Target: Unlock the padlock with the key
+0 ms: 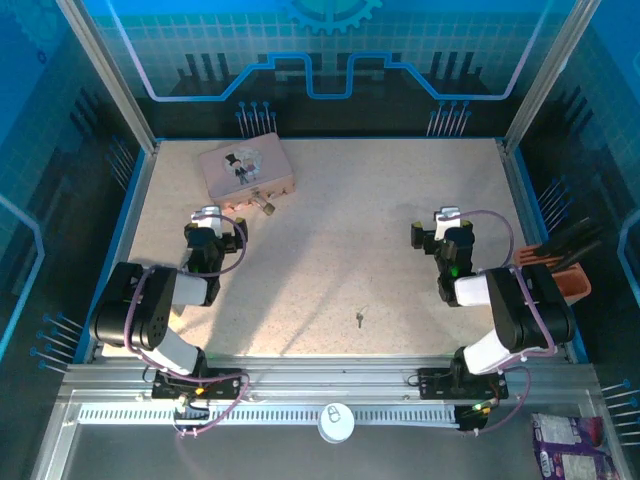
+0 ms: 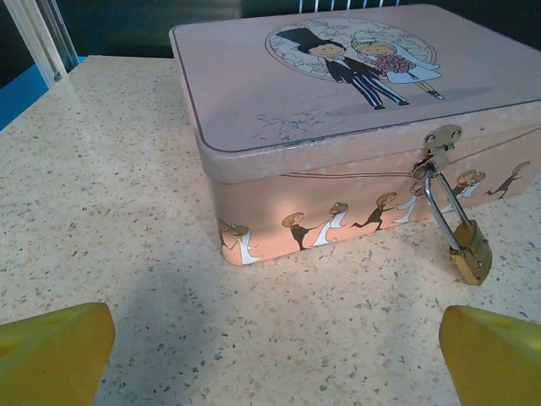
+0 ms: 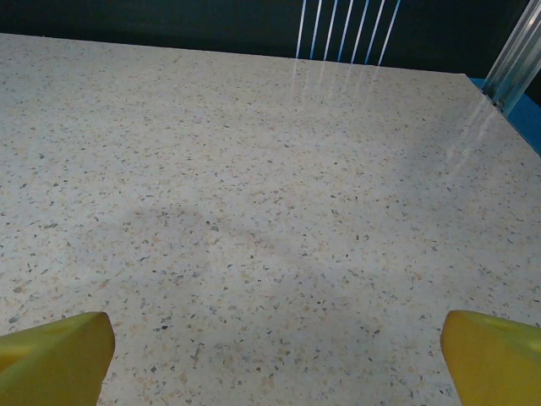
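Note:
The small brass padlock [image 2: 470, 250] hangs by its silver shackle from the hasp of a pink tin [image 2: 338, 127], resting on the table at the tin's front right. From above, the padlock [image 1: 267, 207] lies just in front of the tin [image 1: 246, 168]. The key [image 1: 360, 319] lies alone on the table near the front middle. My left gripper [image 1: 213, 222] stands open just short of the tin, its yellow fingertips [image 2: 55, 351] wide apart with bare table between them. My right gripper [image 1: 447, 226] is open over bare table at the right, its fingertips [image 3: 494, 355] spread.
A white round disc with a lock icon [image 1: 336, 421] sits on the rail at the front. An orange-brown holder [image 1: 565, 280] stands at the right edge, a purple packet [image 1: 570, 440] at the front right. Blue walls ring the speckled table [image 1: 350, 250].

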